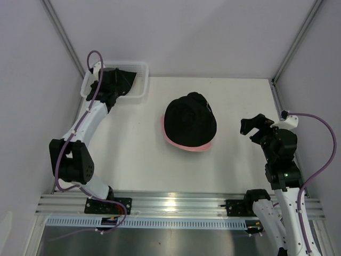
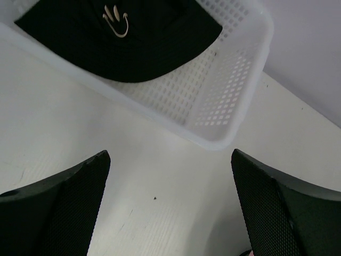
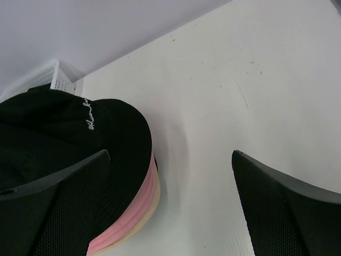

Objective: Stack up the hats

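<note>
A stack of hats (image 1: 189,125) lies mid-table: a black hat with white script on top, pink and cream brims (image 3: 141,210) under it. Another black hat with a light embroidered mark (image 2: 117,32) lies in the white mesh basket (image 2: 224,96) at the back left. My left gripper (image 2: 170,208) is open and empty over bare table just in front of the basket; it also shows in the top view (image 1: 114,85). My right gripper (image 3: 170,208) is open and empty, right of the stack; it also shows in the top view (image 1: 253,127).
The white mesh basket (image 1: 139,85) sits at the back left corner. Grey enclosure walls with metal frame posts (image 1: 295,42) close in the table on three sides. A metal rail (image 1: 176,205) runs along the near edge.
</note>
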